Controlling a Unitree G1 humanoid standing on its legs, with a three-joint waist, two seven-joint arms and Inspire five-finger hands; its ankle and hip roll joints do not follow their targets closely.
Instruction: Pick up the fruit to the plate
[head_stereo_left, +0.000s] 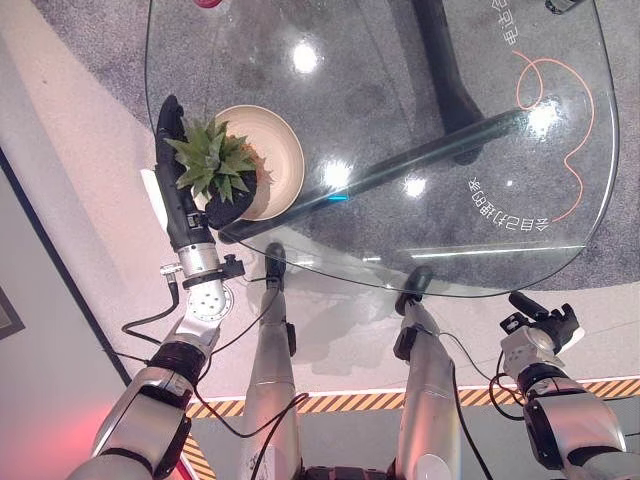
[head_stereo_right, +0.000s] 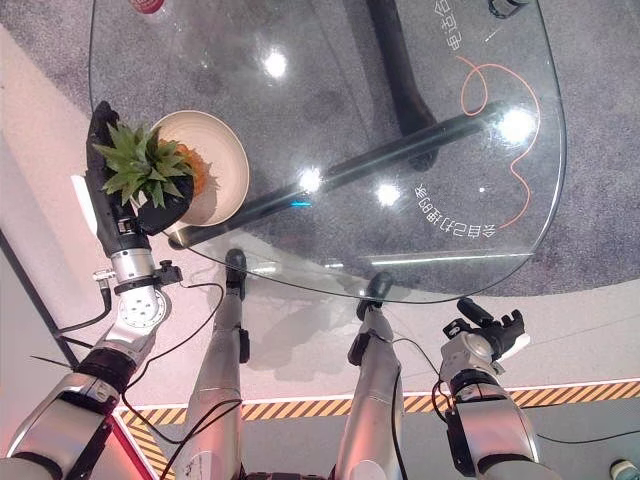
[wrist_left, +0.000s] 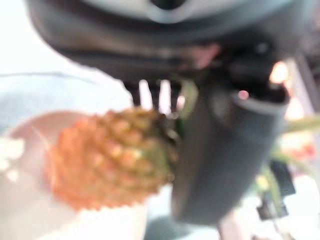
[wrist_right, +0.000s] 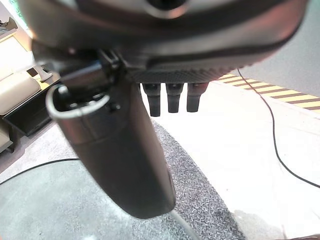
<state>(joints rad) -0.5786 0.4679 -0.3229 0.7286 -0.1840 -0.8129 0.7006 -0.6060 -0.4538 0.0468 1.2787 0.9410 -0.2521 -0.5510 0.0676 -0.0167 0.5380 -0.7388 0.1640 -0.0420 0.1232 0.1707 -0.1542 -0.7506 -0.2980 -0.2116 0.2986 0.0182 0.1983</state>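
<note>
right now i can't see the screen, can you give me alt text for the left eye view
The robot's left hand holds a small pineapple with its fingers nearly straight beside it, over the left edge of a cream plate at the left of a round glass table. The right hand hangs low beside the table, off its near right edge.

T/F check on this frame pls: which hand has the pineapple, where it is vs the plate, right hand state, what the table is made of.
1. The left hand holds the pineapple. True.
2. The pineapple sits at the middle of the glass table. False: it is over the beige plate near the table's left edge.
3. The right hand grips a fruit. False: it holds nothing and hangs below the table edge.
4. The table top is see-through. True.
5. The plate is square. False: it is round.
</note>
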